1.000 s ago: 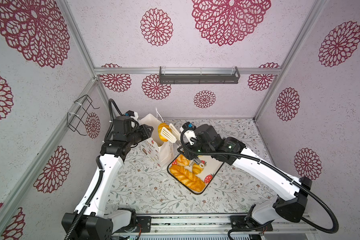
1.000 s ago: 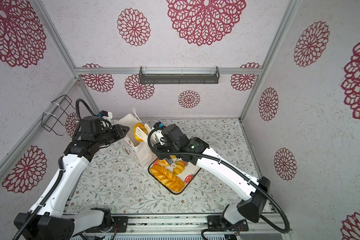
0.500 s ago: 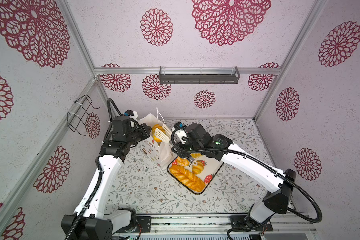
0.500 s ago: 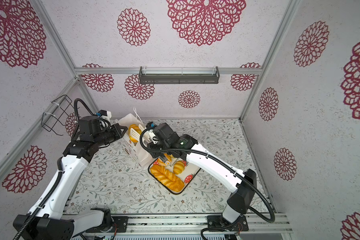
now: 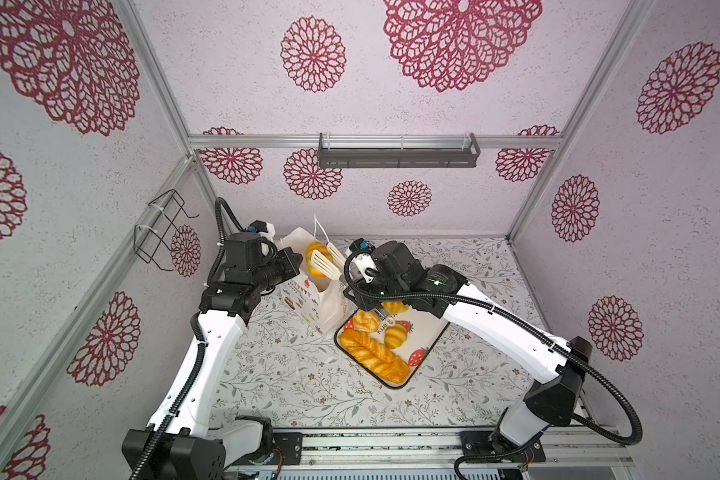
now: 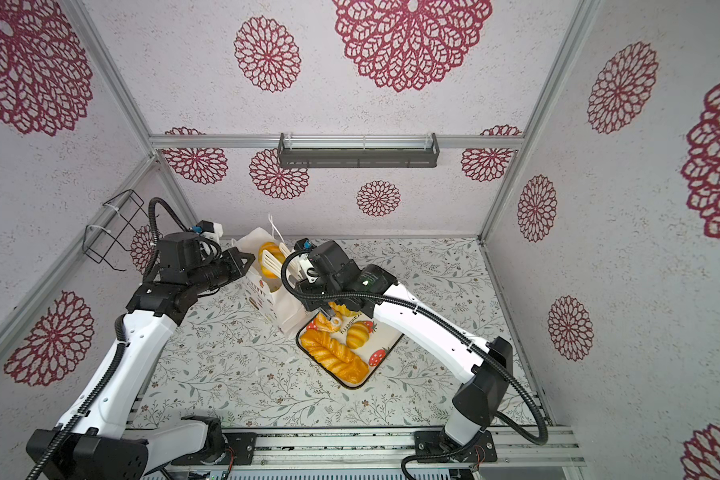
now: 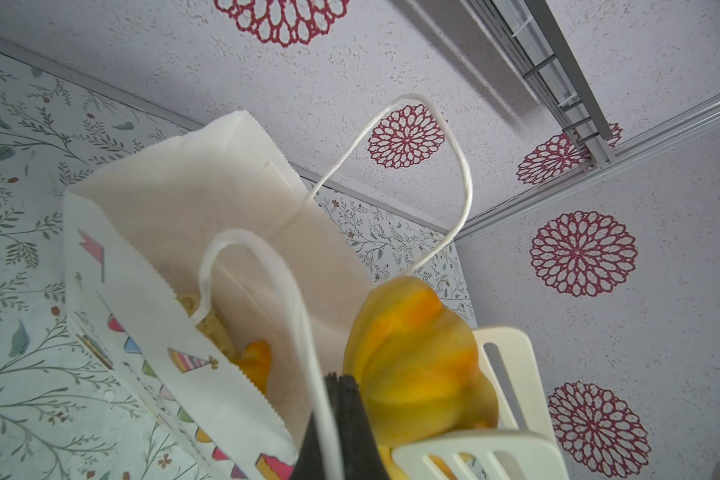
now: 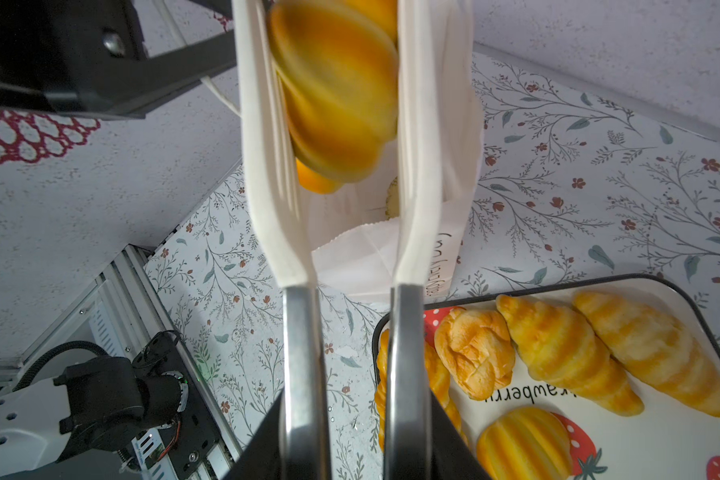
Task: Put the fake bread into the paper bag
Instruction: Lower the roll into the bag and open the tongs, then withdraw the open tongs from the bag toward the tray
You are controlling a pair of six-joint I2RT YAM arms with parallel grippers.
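Pinching the glossy roll [image 5: 312, 250] across its middle, narrowed tongs [image 5: 324, 266] hover over the bag [image 5: 308, 300], mid-frame; probably light, slippery.

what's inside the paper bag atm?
One golden pastry and a paler textured piece show inside the paper bag; its bottom is hidden by the near wall.

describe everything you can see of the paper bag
The paper bag stands upright and open on the floral table: white paper, zigzag-cut rim, coloured bunting and party-hat prints, grey lettering on one side, two white cord handles. The left gripper is shut on one handle. Some bread lies inside; white tongs hold a roll at its mouth.
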